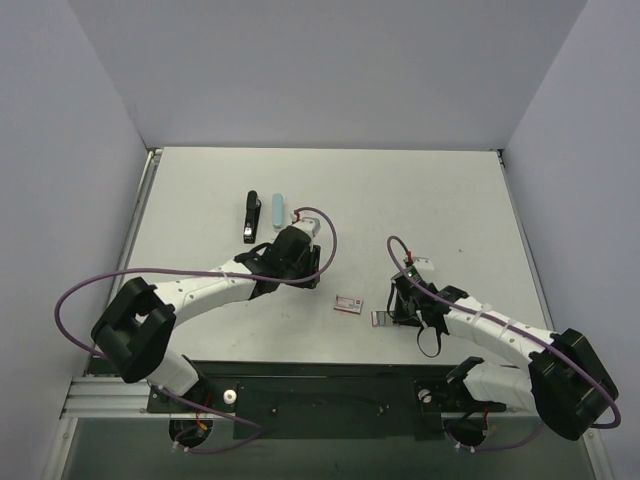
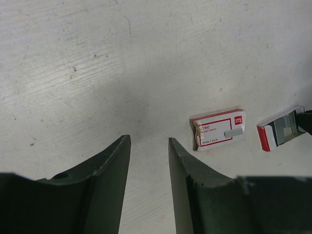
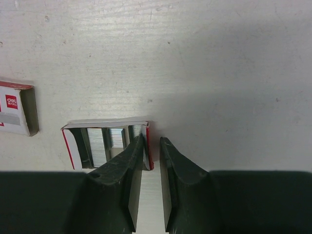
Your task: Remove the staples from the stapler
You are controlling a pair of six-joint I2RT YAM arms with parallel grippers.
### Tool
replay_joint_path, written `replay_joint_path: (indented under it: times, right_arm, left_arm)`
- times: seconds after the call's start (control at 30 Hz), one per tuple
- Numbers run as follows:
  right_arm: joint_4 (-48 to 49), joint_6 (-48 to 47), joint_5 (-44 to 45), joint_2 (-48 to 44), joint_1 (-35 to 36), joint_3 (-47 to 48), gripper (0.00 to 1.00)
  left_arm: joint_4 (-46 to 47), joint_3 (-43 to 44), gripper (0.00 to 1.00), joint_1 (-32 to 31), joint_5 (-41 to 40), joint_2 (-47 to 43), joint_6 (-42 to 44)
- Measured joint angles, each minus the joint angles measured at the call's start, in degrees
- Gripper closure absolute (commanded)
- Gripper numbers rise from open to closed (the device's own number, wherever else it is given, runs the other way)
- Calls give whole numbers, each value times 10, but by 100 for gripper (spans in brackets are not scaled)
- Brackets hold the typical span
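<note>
On the white counter (image 1: 430, 200), the stapler (image 1: 249, 218) lies toward the far left, black, with a separate pale-blue object beside it. The left gripper (image 2: 148, 141) hovers near it, jaws apart with only bare counter between them. The right gripper (image 3: 152, 141) has its jaws narrowly parted astride the end wall of the open tray (image 3: 105, 144), which holds silvery strips. Whether they pinch that wall cannot be told. Beside the tray sits the red-and-white box (image 2: 214, 124). A short grey strip is printed on its top.
</note>
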Motion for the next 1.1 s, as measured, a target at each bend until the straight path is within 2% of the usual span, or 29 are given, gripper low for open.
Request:
replay_joint_path:
  times: [0.33,0.47,1.1]
  right_arm:
    - [5,0,-1,14,1,5,92]
    - [5,0,-1,21,4,9,100]
    - [9,22,15,64,33,38,100]
  left_arm:
    - [14,-2,53,0,5,10,-3]
    - [18,-3,54,-2,8,16,-5]
    - [22,-21,55,-17,13,45,-9]
